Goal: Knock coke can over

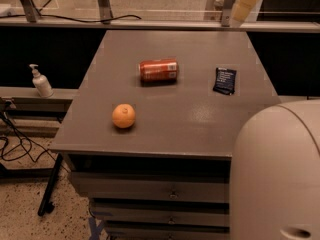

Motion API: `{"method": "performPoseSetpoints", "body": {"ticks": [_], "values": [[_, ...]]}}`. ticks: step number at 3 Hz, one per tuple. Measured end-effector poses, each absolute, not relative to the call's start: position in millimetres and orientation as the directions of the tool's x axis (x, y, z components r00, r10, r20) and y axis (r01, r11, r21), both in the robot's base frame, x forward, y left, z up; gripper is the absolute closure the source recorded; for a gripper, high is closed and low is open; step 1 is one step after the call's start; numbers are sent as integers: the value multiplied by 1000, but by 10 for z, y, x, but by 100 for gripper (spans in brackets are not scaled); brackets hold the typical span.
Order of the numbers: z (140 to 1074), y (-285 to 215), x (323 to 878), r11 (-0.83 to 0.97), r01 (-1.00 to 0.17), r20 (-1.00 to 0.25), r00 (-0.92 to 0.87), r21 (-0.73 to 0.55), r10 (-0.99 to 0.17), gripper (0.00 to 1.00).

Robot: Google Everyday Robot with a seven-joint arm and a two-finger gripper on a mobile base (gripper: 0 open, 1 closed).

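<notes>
We see the coke can (158, 70) lying on its side on the grey worktop (195, 119), toward the back and a little left of the middle. Its length runs from left to right across the view, and its red wall with pale lettering faces up. We cannot tell which of its ends is the top.

The hand (246, 3) shows only as a pale yellowish piece at the top edge of the view, cut off by that edge. It is above the far right corner of the worktop, slanting down toward the left. It is well apart from the coke can and touches nothing on the worktop. We cannot tell whether it is released or clenched.

An orange (123, 116) sits nearer the front edge, left of the middle, in front of the coke can and apart from it. A small dark packet (225, 80) lies flat to the right of the coke can, also apart from it.

The rounded white shell (277, 174) of the robot fills the lower right corner and hides the front right corner of the worktop. Under the worktop we see a stack of drawers (172, 194). To the left, a white pump bottle (41, 81) stands on a lower shelf (35, 95), and dark cables (15, 149) trail over the speckled floor below it. A pale rail (150, 24) runs along behind the worktop
</notes>
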State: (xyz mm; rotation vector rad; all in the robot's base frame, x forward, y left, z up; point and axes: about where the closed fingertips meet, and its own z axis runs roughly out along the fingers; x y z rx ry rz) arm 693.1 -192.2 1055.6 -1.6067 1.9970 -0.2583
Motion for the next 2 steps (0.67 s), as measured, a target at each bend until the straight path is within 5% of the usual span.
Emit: {"method": "performPoseSetpoints", "body": {"ticks": [2], "values": [[10507, -2489, 6820, 368, -809, -361, -208, -459, -909, 0]]}}
